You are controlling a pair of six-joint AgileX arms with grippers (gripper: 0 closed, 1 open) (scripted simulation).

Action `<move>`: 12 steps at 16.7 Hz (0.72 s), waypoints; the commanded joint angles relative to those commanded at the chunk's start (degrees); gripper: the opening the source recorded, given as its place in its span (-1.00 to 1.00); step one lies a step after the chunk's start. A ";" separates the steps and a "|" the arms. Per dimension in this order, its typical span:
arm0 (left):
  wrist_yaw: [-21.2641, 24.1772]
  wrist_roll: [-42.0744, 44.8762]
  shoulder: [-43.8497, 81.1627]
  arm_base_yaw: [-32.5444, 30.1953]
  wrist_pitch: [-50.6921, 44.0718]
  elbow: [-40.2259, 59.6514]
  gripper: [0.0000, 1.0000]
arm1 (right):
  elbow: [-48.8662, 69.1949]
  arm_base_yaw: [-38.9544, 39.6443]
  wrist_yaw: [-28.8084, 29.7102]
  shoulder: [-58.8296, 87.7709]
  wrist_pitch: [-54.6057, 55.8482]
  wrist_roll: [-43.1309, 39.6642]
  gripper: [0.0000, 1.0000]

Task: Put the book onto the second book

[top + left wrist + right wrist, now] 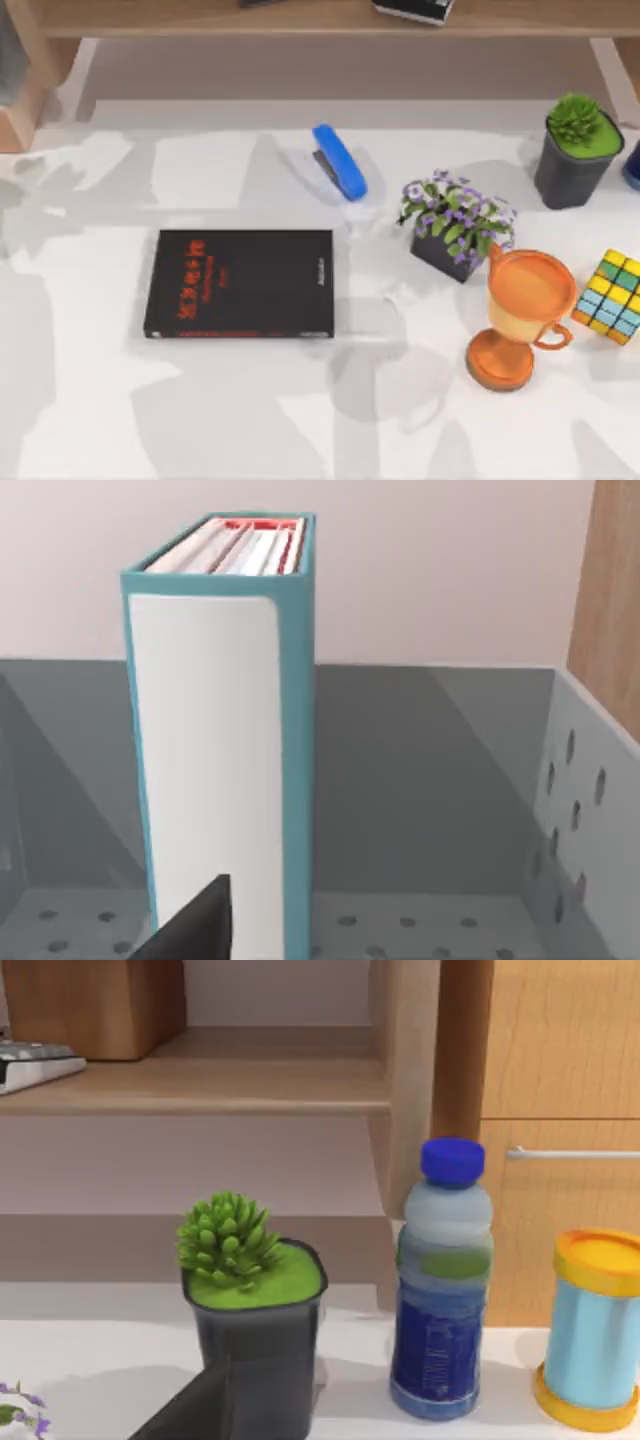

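Left tool (190, 925) faces the upright book (215, 740) in a grey bin (590, 810); its opening can't be told.

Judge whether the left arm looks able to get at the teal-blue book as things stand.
Probably yes. In the left wrist view the book stands upright in a grey perforated bin, straight ahead of the left gripper, with nothing between them.

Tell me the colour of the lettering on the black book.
Red, on the black book; clearest in the top view.
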 joint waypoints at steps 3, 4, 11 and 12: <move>2.51 0.01 11.52 2.20 3.11 7.77 1.00 | 0.00 0.00 0.00 0.00 0.00 0.00 1.00; 3.12 0.01 14.16 2.73 3.86 9.63 1.00 | 0.00 0.00 0.00 0.00 0.00 0.00 1.00; 4.19 0.01 18.63 3.65 5.15 12.84 1.00 | 0.00 0.00 0.00 0.00 0.00 0.00 1.00; 4.08 0.02 18.50 3.36 5.04 12.54 1.00 | 0.00 0.00 0.00 0.00 0.00 0.00 1.00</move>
